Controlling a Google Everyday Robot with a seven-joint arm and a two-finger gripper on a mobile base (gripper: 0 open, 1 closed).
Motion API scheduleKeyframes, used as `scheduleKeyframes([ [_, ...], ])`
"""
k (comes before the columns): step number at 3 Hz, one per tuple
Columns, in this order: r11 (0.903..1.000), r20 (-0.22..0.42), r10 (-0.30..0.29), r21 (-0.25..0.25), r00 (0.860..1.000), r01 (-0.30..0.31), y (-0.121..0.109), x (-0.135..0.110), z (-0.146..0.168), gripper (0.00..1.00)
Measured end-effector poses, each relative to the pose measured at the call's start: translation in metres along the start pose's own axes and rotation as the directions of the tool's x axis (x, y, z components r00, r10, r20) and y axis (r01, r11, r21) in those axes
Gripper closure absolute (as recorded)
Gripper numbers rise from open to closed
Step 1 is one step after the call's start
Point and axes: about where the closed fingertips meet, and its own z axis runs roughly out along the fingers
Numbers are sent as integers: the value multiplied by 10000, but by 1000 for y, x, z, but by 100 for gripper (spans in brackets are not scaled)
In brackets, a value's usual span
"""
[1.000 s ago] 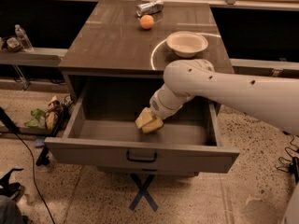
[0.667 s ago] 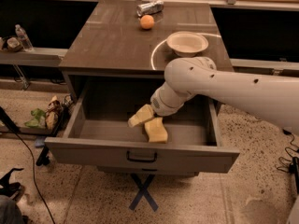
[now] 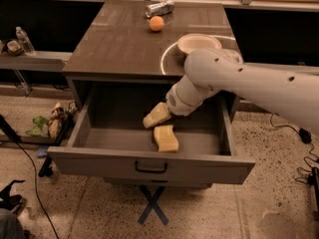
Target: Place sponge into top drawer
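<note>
The top drawer (image 3: 94, 159) is pulled wide open below the table top, its dark bar handle (image 3: 150, 168) at the centre of the front panel. The pale yellow sponge (image 3: 166, 138) lies free on the drawer floor, near the front and a little right of the middle. My gripper (image 3: 156, 116) hangs inside the drawer just above and behind the sponge, apart from it, open and empty. My white arm reaches in from the right over the drawer's right side.
On the grey table top (image 3: 119, 44) stand a white bowl (image 3: 199, 44), an orange ball (image 3: 156, 23) and a lying can (image 3: 159, 8). A shelf with a water bottle (image 3: 23, 40) is at the left. Clutter (image 3: 50, 123) and cables lie on the floor.
The gripper held the sponge low in the drawer, then let it go. The sponge now rests on the drawer floor and the gripper has lifted slightly up and back.
</note>
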Motion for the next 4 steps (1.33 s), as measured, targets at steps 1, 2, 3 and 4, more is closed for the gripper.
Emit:
scheduleKeyframes([
  [1, 9981, 356, -610, 29, 9975, 609, -2, -27, -39, 42],
  [2, 9897, 1289, -1431, 222, 9813, 1415, -2, -68, -84, 65],
  [3, 9876, 1440, -1568, 252, 9771, 1548, -1, -76, -90, 61],
  [4, 9873, 1437, -1587, 243, 9768, 1568, 0, -76, -89, 38],
])
